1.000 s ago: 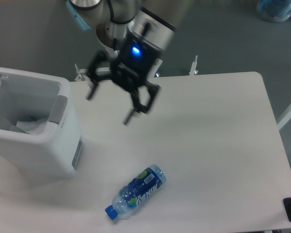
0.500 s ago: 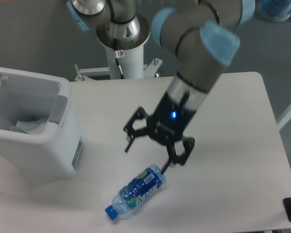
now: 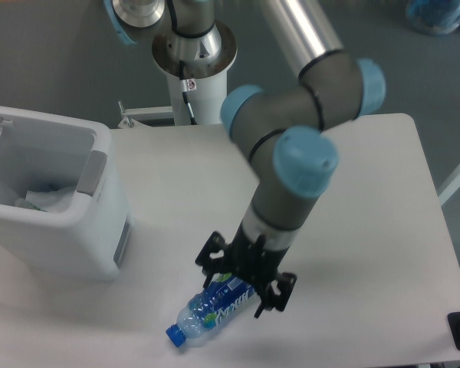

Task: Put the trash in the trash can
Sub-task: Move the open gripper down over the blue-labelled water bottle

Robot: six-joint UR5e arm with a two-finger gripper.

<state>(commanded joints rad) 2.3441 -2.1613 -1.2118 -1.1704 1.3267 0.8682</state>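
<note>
Bottle [image 3: 213,308] first: clear plastic with a blue label and a blue cap, it lies on its side on the white bench [image 3: 368,199] near the front edge, cap pointing toward the lower left and its base toward the upper right. The end effector [image 3: 244,279] sits directly over the base end of the bottle, its two black fingers spread apart, one finger [image 3: 210,259] on the upper-left side and the other [image 3: 274,291] on the lower-right side. The jaws stand released; whether either pad touches the plastic cannot be told from this angle. Above it the grey arm with light-blue joint caps [image 3: 303,157] bends down from the pedestal [image 3: 192,73] at the back of the bench.

Well to the left stands the trash can [image 3: 77,222], a white boxy bin with rounded corners and a grey panel on the side facing the bottle. Inside it, low against the far wall, lies a crumpled white wrapper [image 3: 46,201]; no printed edge can be made out on it. The bottle and the bin are well apart.
</note>
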